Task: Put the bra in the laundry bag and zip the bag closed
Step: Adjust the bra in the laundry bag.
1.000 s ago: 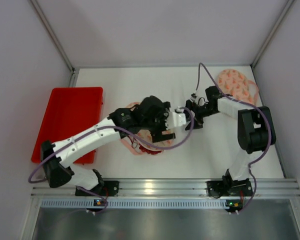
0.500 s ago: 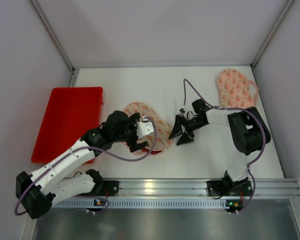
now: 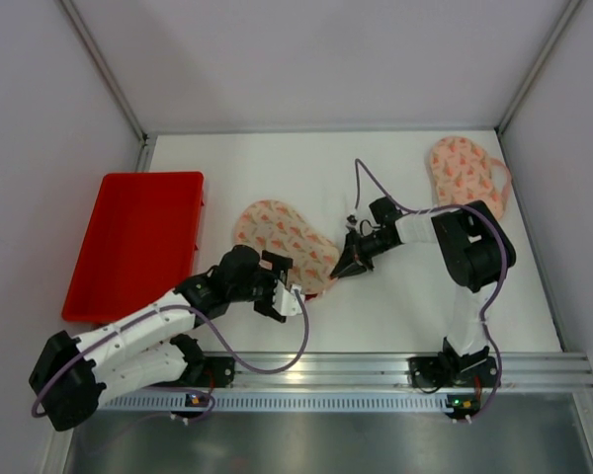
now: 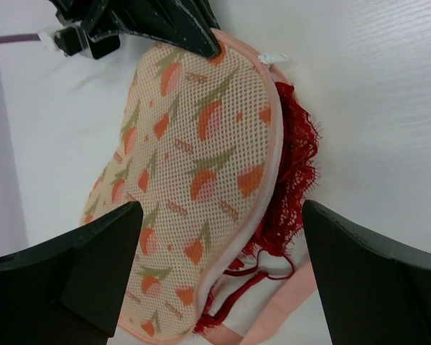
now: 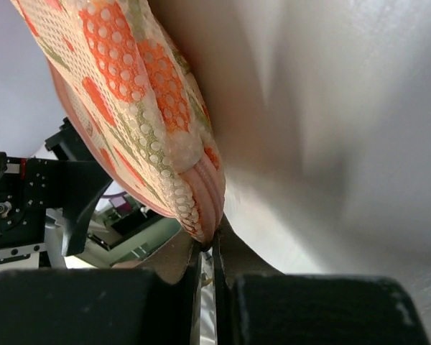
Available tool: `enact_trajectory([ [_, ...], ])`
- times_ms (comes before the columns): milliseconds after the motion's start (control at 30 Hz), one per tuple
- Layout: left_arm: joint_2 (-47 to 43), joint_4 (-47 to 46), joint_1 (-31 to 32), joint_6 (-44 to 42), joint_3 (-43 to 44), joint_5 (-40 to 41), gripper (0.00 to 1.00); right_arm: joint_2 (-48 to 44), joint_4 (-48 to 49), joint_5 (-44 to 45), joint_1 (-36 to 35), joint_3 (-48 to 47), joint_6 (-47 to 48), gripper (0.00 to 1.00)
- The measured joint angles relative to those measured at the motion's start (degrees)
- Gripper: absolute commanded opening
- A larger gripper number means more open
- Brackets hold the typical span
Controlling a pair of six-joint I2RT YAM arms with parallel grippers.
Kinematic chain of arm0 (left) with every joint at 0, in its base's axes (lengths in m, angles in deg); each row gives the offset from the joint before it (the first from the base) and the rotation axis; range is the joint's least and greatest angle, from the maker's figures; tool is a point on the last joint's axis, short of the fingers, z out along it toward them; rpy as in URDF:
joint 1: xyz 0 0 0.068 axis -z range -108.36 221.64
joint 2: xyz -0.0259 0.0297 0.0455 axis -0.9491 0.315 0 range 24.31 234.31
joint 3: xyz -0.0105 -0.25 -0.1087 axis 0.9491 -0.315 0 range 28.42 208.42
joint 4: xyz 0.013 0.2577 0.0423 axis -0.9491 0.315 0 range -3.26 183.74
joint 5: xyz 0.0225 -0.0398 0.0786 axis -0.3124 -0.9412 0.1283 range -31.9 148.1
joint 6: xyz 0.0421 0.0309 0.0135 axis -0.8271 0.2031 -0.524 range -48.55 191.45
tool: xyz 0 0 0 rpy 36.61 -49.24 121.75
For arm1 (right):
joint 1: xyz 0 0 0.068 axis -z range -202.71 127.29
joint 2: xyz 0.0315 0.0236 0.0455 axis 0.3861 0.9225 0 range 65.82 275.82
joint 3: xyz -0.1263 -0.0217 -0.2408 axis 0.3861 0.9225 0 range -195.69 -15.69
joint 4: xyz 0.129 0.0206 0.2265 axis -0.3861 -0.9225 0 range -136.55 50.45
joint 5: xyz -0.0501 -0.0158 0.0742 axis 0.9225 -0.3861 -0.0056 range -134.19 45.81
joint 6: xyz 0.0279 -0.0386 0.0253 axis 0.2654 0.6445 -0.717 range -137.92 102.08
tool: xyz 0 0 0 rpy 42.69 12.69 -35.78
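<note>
White tabletop point(image 3: 415, 296), pale walls on three sides. At the left edge a red tray point(image 3: 138, 237) is sitting flat. Mid-table the laundry bag point(image 3: 285, 242), peach mesh with a tulip print, is lying between the two arms.

Reaching in from the right, the right gripper point(image 3: 342, 267) is pinching the bag's pink piped rim at its right-hand end. Its wrist view is showing the rim caught between fingertips that are pressed together.

On the near side the left gripper point(image 3: 282, 288) is hanging just beside the bag, jaws spread wide and clear of the mesh.

Dark red lace of the bra point(image 4: 293, 169) is lying partly under the mesh. Lace and a strap are spilling out of the bag's unzipped side onto the table.

A second mesh pouch point(image 3: 465, 170) is resting at the far right corner, well apart.
</note>
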Motion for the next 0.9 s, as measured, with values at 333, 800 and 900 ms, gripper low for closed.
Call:
enact_trajectory([
  [333, 5.2, -12.5, 3.9, -5.2, -2.6, 1.0, 0.99, 0.0, 0.4, -2.6, 0.1, -0.3, -0.1, 0.0],
  [800, 9.8, -22.3, 6.3, -8.3, -7.7, 4.2, 0.99, 2.6, -0.2, -6.7, 0.1, -2.1, 0.0, 0.0],
  [900, 9.3, -24.0, 7.0, -8.7, -9.5, 5.5, 0.99, 2.8, -0.3, -7.3, 0.1, -2.1, 0.0, 0.0],
])
